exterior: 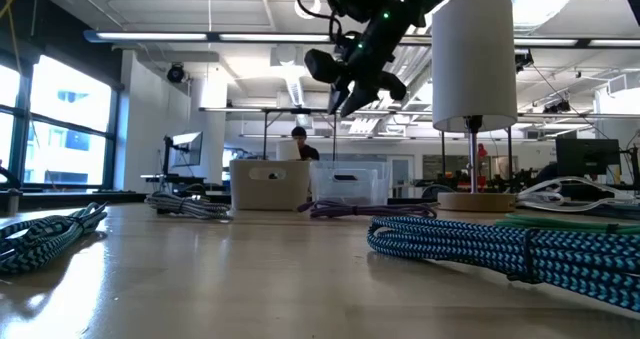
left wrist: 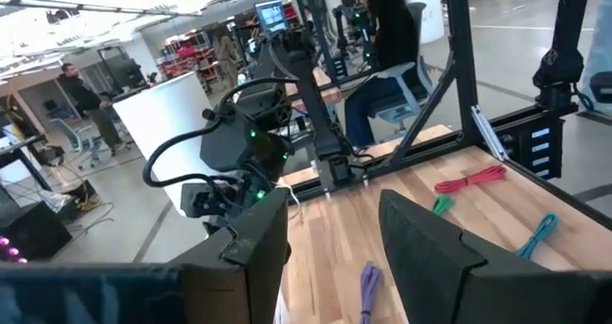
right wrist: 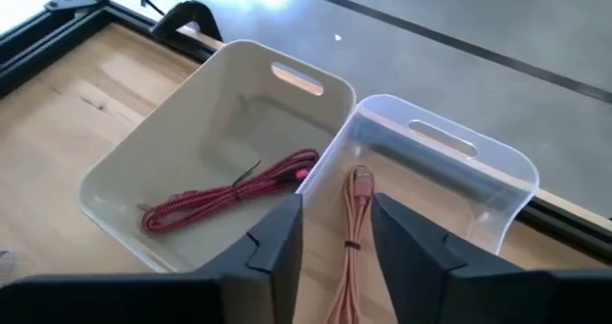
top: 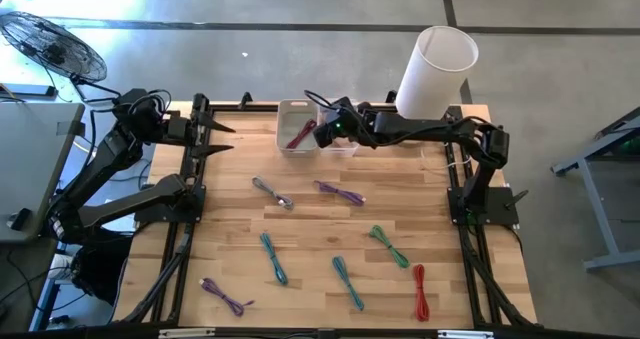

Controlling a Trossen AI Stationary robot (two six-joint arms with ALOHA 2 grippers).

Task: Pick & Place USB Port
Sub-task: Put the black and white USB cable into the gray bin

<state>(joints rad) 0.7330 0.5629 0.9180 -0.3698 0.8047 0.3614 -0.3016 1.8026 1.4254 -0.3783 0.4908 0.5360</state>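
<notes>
My right gripper (right wrist: 337,207) is open and hovers above two bins at the table's far edge (top: 325,131). A salmon-pink USB cable (right wrist: 355,230) lies in the clear bin (right wrist: 497,185), straight below the gap between the fingers. A red braided cable (right wrist: 225,195) lies in the white bin (right wrist: 143,162) beside it. In the low view the gripper (exterior: 350,84) is well above both bins with nothing hanging from it. My left gripper (top: 222,139) waits open at the table's far left (left wrist: 335,219).
Several cables lie loose on the table: grey (top: 272,192), purple (top: 340,192), green (top: 390,246), two teal (top: 273,257) (top: 348,282), red (top: 420,291) and another purple (top: 225,296). A tall white cylinder (top: 435,69) stands at the far right corner, close behind the right arm.
</notes>
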